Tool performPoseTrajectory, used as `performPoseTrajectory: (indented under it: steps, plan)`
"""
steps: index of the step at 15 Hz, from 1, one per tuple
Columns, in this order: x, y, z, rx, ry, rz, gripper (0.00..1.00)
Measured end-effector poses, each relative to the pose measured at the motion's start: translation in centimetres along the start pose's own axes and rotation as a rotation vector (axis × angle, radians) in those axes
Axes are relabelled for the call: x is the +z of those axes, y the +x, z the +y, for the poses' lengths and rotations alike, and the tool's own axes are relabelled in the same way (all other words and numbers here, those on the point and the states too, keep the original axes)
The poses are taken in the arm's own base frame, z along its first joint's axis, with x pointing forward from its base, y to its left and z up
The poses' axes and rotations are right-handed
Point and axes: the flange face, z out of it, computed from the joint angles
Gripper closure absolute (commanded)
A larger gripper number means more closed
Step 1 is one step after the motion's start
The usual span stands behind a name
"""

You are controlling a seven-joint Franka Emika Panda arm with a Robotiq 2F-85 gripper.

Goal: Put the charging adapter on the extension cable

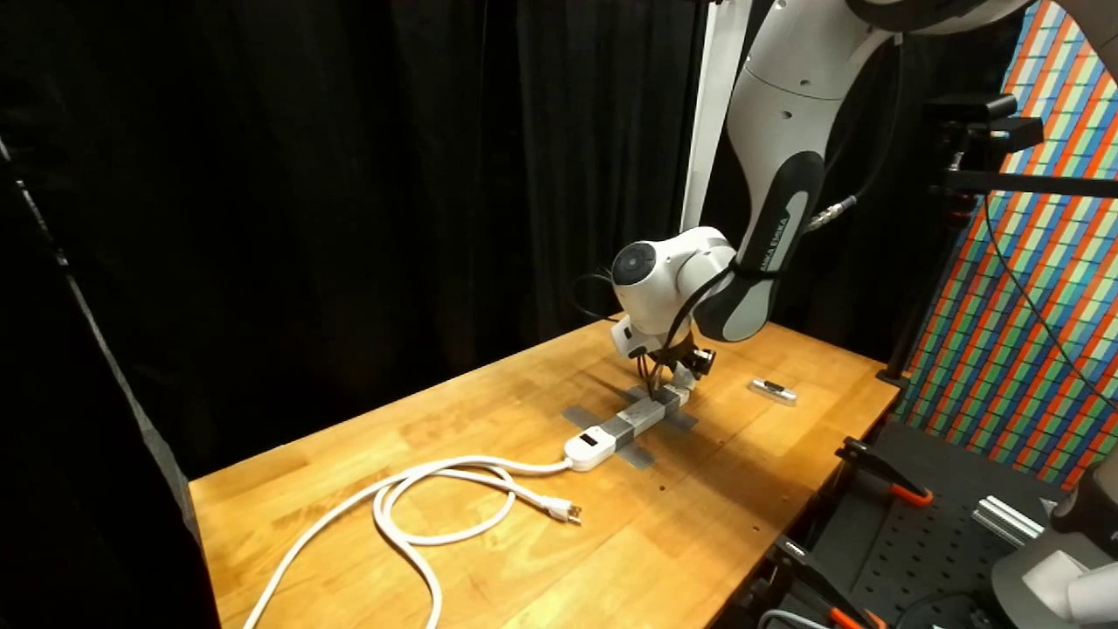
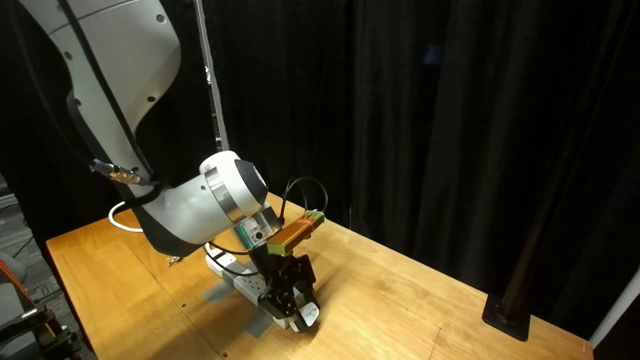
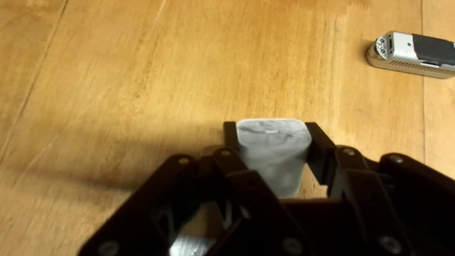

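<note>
"Tool (image 3: 273,137) pinches the white adapter (image 3: 273,158) tight. Where's the extension cable (image 1: 644,417)?"

"Just beside the tool; touching, I can't tell. Lining up, I guess. Next, straighten it and push gently."

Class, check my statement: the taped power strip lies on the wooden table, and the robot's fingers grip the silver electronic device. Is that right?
No: the wrist view shows the fingers gripping the charging adapter, not the silver electronic device. The taped power strip does lie on the wooden table.
</note>
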Motion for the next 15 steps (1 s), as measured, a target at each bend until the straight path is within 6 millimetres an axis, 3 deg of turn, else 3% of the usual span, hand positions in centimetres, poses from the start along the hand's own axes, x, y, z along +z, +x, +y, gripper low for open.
performPoseTrajectory:
  steps: [9, 15]
  plan:
    - [-0.4, 1.2, -1.7, -0.006, -0.086, -0.075, 0.77]
    - [-2.1, 2.1, -2.6, 0.023, -0.143, -0.105, 0.77]
